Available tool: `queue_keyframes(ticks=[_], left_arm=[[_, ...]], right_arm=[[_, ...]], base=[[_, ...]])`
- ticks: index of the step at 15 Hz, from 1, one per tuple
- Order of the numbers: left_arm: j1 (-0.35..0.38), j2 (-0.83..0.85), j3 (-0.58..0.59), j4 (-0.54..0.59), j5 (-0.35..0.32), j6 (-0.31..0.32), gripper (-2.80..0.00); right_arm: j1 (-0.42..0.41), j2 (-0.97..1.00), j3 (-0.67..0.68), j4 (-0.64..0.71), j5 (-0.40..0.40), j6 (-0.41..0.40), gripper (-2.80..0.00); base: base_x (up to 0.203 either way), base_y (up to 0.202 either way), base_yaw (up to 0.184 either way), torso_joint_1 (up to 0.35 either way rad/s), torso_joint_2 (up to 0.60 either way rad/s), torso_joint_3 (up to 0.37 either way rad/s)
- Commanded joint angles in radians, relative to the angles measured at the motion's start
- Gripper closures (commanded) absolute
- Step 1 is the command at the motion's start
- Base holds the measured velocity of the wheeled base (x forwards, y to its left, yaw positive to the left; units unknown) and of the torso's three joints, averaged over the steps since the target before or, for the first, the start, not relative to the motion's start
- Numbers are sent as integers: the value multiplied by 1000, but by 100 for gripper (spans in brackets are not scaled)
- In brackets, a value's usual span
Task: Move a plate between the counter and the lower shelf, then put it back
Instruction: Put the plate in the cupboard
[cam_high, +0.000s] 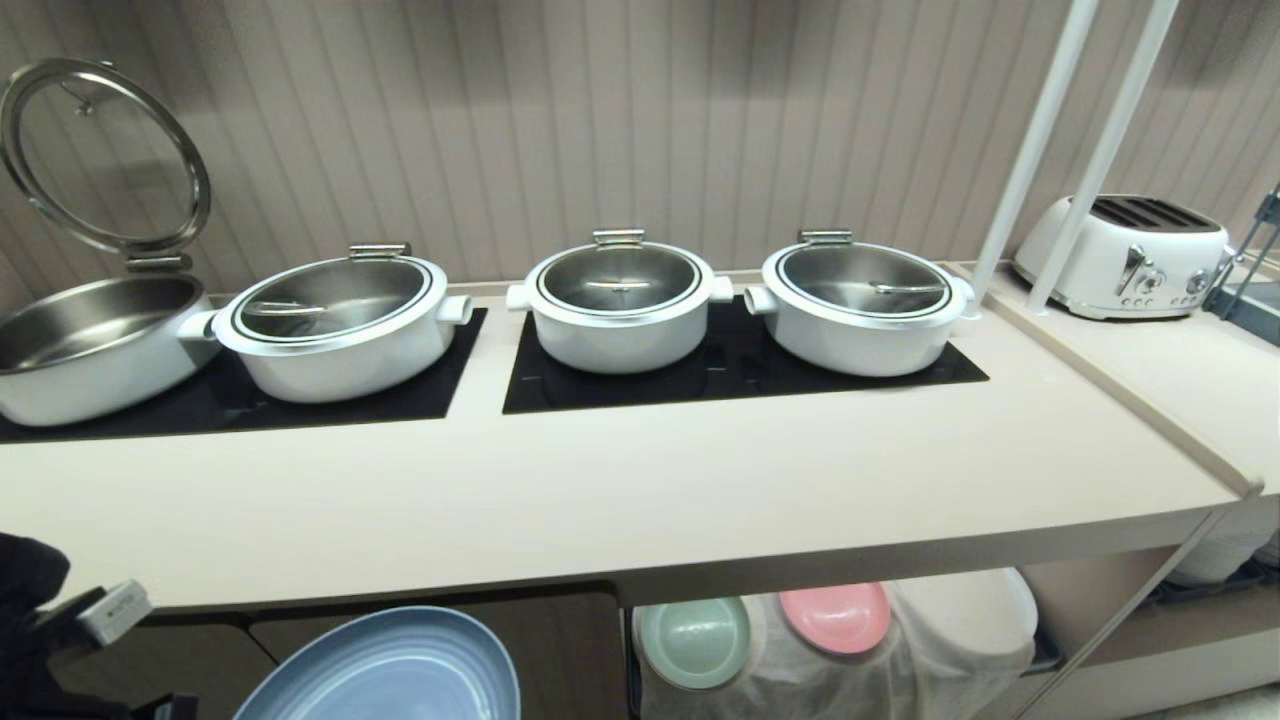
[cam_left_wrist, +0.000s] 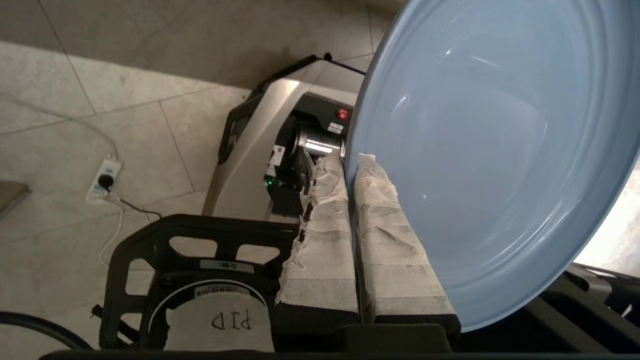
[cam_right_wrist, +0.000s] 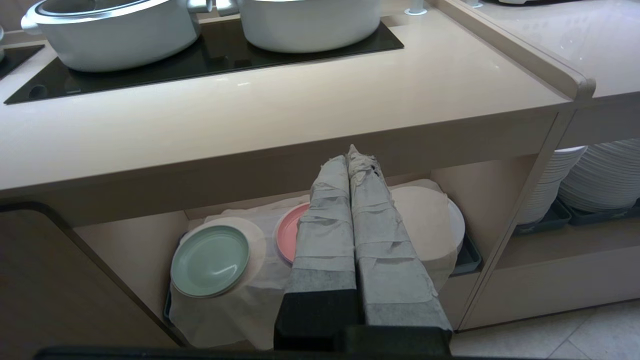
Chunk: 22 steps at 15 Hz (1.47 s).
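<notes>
Blue plate (cam_high: 385, 665) pinched by its rim in the left pincer (cam_left_wrist: 350, 165), hanging below the front edge of the desk (cam_high: 640, 500), outside the lower shelf (cam_right_wrist: 145, 240). Best done by lifting clear of that thick edge, levelling the tilted plate, then lowering onto bare desk in front of the pots. Right pincer (cam_right_wrist: 351, 152) closed on nothing, idle near the shelf. Counted: four white pots (cam_high: 620, 300), one with lid raised; one green plate (cam_high: 692, 640); one pink plate (cam_high: 835, 617); one toaster (cam_high: 1125, 255).
</notes>
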Motion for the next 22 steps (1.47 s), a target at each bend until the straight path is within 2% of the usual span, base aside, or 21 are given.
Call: queue_keyframes(ticks=[1, 7, 9, 22], left_arm=[[0, -10, 1, 13, -1, -2, 0], [-1, -36, 32, 26, -3, 6, 0], [0, -45, 46, 26, -1, 27, 0], [0, -64, 40, 26, 3, 27, 0]], right_arm=[[0, 0, 0, -1, 0, 1, 0], [0, 0, 0, -1, 0, 1, 0], [0, 0, 0, -1, 0, 1, 0], [0, 0, 0, -1, 0, 1, 0]], base=[[0, 0, 0, 0, 0, 0], [0, 0, 0, 0, 0, 0], [0, 0, 0, 0, 0, 0], [0, 0, 0, 0, 0, 0]])
